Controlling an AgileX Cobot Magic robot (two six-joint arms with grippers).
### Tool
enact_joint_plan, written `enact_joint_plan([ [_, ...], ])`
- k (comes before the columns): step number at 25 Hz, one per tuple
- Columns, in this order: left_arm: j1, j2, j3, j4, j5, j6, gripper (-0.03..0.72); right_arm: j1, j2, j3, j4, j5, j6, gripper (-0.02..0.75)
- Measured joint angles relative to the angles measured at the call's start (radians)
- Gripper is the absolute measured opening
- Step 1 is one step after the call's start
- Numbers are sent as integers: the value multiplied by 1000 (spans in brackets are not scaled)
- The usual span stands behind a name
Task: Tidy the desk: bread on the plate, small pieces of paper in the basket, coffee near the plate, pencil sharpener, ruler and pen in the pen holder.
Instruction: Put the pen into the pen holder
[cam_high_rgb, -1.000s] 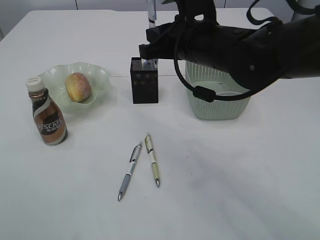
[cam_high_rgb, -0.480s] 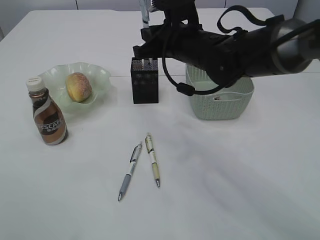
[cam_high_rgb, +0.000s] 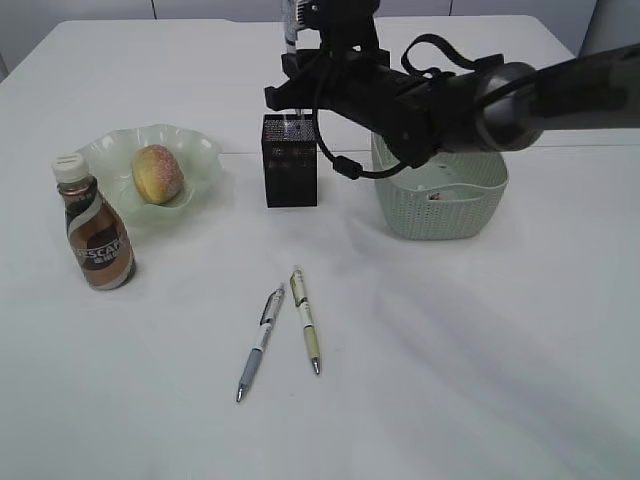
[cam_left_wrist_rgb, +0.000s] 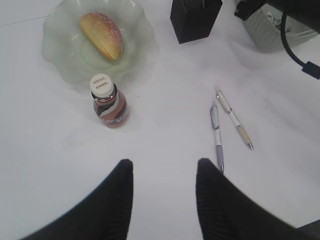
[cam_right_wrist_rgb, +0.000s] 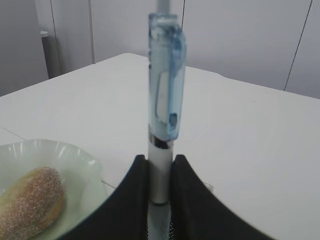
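My right gripper (cam_right_wrist_rgb: 160, 165) is shut on a pen (cam_right_wrist_rgb: 166, 90) with a clear blue cap. It holds the pen upright just above the black mesh pen holder (cam_high_rgb: 289, 162). Two more pens (cam_high_rgb: 259, 343) (cam_high_rgb: 305, 318) lie side by side on the desk (cam_high_rgb: 450, 350). The bread (cam_high_rgb: 157, 172) rests in the plate (cam_high_rgb: 205, 150), and the coffee (cam_high_rgb: 95, 235) stands just left of the plate. My left gripper (cam_left_wrist_rgb: 164, 167) hangs open over bare desk, short of the pens. The ruler, the pencil sharpener and the small pieces of paper cannot be made out.
The sage green basket (cam_high_rgb: 440, 205) stands right of the pen holder, partly under my right arm (cam_high_rgb: 440, 95). That arm stretches in from the right, over the basket. Bare desk lies in front of and right of the two pens.
My right arm has swung back and to the left, so more of the basket shows. The held pen has shifted slightly left above the pen holder. The left gripper has not moved.
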Motion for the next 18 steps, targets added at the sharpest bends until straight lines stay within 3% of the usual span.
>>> enact_joint_plan([
  [18,0,0,0,-1,0,0,303,-6,125,-89,0,10,3,72],
])
